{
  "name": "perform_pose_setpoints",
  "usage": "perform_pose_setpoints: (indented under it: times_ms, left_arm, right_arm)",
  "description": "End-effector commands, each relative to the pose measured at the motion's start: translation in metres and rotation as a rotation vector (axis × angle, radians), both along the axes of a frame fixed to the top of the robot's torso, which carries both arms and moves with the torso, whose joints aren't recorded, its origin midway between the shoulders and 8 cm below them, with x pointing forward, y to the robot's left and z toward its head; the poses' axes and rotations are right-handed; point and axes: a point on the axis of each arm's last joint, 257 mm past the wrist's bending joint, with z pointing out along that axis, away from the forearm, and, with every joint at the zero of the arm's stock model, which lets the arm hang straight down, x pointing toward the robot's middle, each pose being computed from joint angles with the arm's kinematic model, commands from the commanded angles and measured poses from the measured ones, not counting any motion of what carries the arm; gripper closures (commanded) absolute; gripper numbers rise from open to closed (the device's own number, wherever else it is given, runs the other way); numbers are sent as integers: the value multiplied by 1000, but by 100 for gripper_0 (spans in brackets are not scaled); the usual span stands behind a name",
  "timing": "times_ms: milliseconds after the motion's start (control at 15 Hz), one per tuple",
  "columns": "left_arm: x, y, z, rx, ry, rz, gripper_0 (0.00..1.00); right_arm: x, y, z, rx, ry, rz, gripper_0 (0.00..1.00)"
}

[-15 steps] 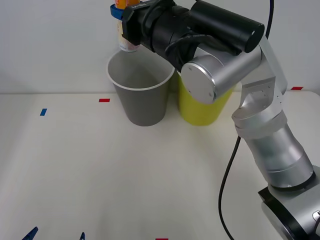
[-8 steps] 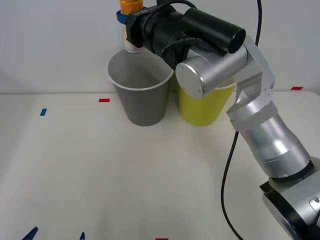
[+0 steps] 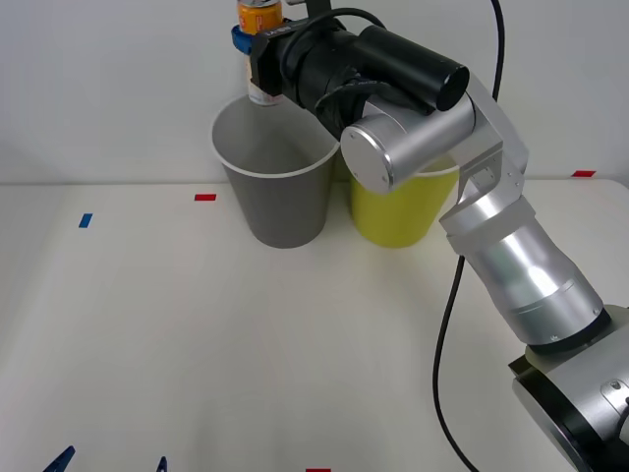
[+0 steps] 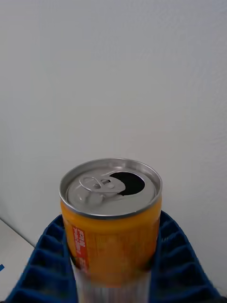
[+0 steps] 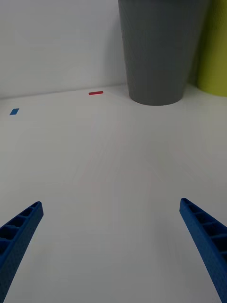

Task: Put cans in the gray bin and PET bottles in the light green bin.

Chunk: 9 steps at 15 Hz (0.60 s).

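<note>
My right gripper (image 3: 254, 44) is starting to open around the orange can (image 3: 258, 17), held upright above the back rim of the gray bin (image 3: 275, 177). In the right wrist view the can (image 4: 111, 222) shows its silver opened top between the blue fingers (image 4: 45, 265). The light green bin (image 3: 398, 211) stands just right of the gray bin, partly hidden by my right arm. My left gripper (image 5: 113, 246) hovers open low over the table near the front edge, its tips visible in the front view (image 3: 108, 462). It faces the gray bin (image 5: 161, 52) and the light green bin (image 5: 215, 52).
Small red tape marks (image 3: 204, 197) and a blue mark (image 3: 85, 220) lie on the white table (image 3: 246, 344). A white wall stands close behind the bins. A black cable (image 3: 447, 334) hangs from my right arm.
My right gripper has carried the can a little to the right and slightly down, over the gray bin's back rim. The left arm has not moved.
</note>
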Motion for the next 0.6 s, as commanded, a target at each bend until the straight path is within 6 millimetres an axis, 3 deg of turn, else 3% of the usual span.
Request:
perform_pose_setpoints:
  times_ms: [67, 333, 467, 600]
  left_arm:
    - [0, 0, 0, 0, 0, 0, 0]
    - [0, 0, 0, 0, 0, 0, 0]
    - [0, 0, 0, 0, 0, 0, 0]
    - [0, 0, 0, 0, 0, 0, 0]
  right_arm:
    - [-2, 3, 1, 1, -6, 4, 17]
    - [-13, 9, 23, 12, -86, -14, 17]
    - [-29, -3, 27, 37, -109, -7, 17]
    - [-50, -18, 19, 51, -117, 8, 17]
